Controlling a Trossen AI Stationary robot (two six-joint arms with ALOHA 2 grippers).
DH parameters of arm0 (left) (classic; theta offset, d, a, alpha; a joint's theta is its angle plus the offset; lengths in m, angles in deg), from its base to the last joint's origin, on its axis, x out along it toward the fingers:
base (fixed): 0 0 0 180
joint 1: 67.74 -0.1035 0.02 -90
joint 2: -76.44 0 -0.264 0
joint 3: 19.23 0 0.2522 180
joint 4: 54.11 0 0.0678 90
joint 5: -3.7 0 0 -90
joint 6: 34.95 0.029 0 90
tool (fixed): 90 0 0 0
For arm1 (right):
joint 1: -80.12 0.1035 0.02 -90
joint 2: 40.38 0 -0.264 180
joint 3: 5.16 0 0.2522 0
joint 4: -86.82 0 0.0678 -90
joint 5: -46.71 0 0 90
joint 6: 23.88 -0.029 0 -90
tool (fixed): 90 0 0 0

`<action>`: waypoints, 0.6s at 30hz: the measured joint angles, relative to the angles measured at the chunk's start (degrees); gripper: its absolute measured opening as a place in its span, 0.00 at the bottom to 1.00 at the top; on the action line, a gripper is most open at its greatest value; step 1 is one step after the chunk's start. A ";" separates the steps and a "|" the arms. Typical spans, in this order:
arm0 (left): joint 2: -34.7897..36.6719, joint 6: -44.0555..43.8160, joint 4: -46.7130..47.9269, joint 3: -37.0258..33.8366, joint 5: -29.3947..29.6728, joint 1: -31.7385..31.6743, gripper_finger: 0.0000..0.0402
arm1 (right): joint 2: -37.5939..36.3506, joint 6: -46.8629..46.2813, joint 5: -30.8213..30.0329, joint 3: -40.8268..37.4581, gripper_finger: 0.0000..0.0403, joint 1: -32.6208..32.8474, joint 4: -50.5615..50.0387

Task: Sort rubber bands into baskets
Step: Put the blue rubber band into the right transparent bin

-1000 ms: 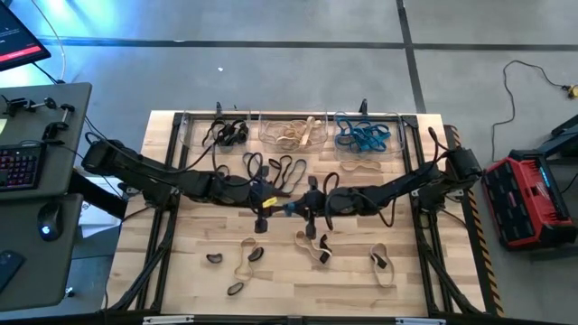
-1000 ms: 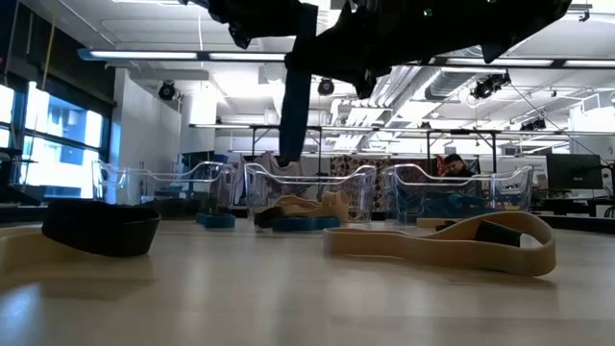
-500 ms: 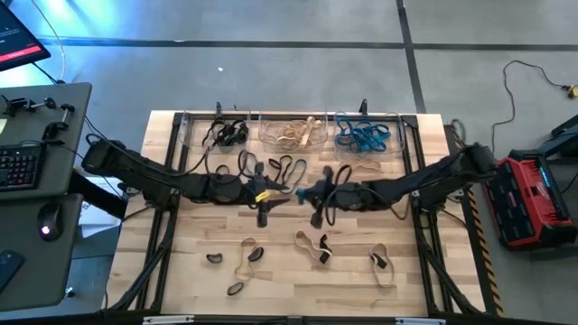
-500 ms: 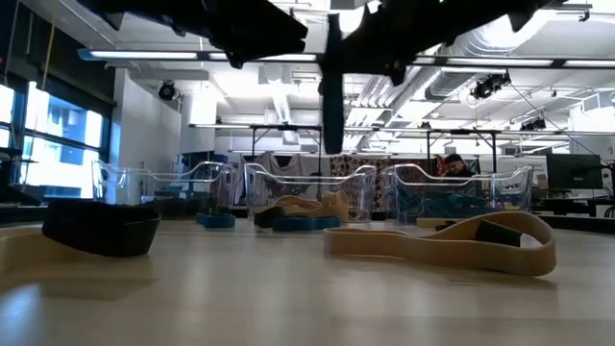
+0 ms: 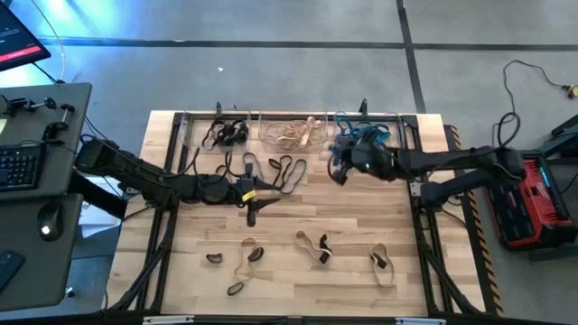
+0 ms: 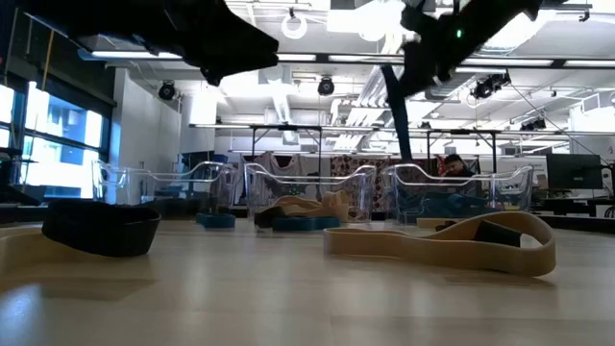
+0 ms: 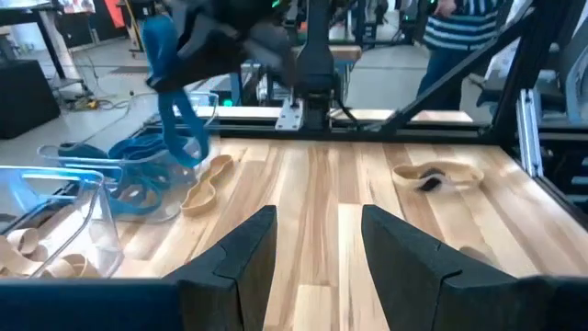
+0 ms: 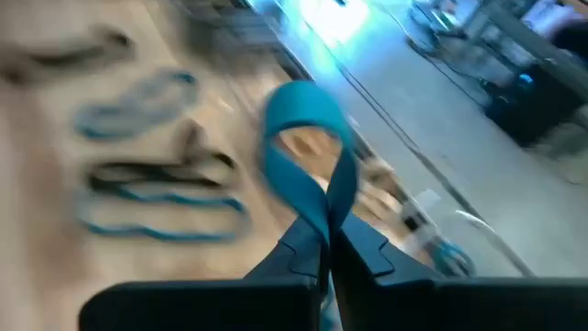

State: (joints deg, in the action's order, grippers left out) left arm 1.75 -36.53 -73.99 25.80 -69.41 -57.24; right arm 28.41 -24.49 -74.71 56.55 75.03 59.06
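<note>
Three clear baskets stand along the far edge: one with black bands (image 5: 223, 134), one with tan bands (image 5: 293, 134), one with blue bands (image 5: 364, 135). My right gripper (image 5: 336, 171) is shut on a blue rubber band (image 8: 308, 138), in the air just near of the blue basket. The band also shows in the left wrist view (image 7: 176, 119) and as a dark strip in the low view (image 6: 396, 106). My left gripper (image 5: 251, 212) is open and empty over the table's middle. Loose black bands (image 5: 280, 167) and tan bands (image 5: 312, 244) lie flat on the table. My right gripper pinches the blue band between its two fingers at a point where the loop's two strands come together (image 8: 323, 216). The rest of the loop (image 7: 184, 138) hangs slack below the fingers, lifted clear of the table.
A tan band (image 5: 361, 165) lies just near of the blue basket. More tan and black bands lie toward the near edge (image 5: 246, 257), (image 5: 379, 262), (image 5: 214, 258). A desk with a keyboard (image 5: 18, 167) stands left of the table and a red case (image 5: 528, 199) right of it.
My right gripper has gone from the table's middle up and toward the far right, to the blue basket, with the blue band hanging below it. My left gripper has drawn back a little toward the table's left edge.
</note>
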 joint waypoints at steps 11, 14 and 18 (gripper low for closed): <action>0.52 -1.32 -0.98 -1.73 -1.97 -0.04 0.38 | 0.98 8.83 0.60 0.00 0.00 -19.58 -11.15; 0.52 -1.32 -0.94 -1.73 -2.05 -0.04 0.38 | 0.98 9.75 0.44 0.00 0.00 -23.60 -11.11; 0.52 -1.34 -0.62 -1.73 -3.04 -0.02 0.38 | 2.26 10.10 0.44 0.00 0.00 -28.21 -12.15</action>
State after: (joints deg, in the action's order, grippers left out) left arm 2.27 -37.87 -74.61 24.07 -72.45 -57.26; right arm 30.68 -14.39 -74.27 56.55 46.82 46.92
